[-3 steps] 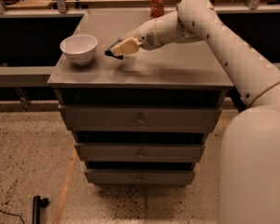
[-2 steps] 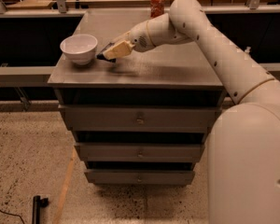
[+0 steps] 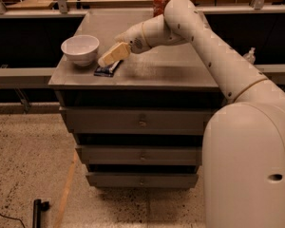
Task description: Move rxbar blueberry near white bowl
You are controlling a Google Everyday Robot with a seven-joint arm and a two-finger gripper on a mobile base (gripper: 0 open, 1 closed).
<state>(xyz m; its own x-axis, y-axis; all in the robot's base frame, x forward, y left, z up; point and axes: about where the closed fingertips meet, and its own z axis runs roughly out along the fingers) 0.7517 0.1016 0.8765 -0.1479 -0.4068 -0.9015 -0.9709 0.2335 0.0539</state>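
Note:
The rxbar blueberry [image 3: 107,71] lies flat on the grey cabinet top [image 3: 171,70], near its front edge and just right of the white bowl [image 3: 80,49]. The bowl stands upright at the front left corner, a short gap from the bar. My gripper [image 3: 105,61] reaches in from the right and points down to the left. Its tip is right over the bar's left end, between bar and bowl. I cannot tell whether it touches the bar.
A red can [image 3: 160,2] stands at the back edge of the cabinet top. My arm [image 3: 204,46] crosses the right half. Drawers [image 3: 141,123] are below. A small bottle [image 3: 250,56] sits on the right ledge. A black object [image 3: 37,209] lies on the floor.
The gripper has moved left and down toward the bowl. The bar, carried at its tip before, now lies flat on the cabinet top.

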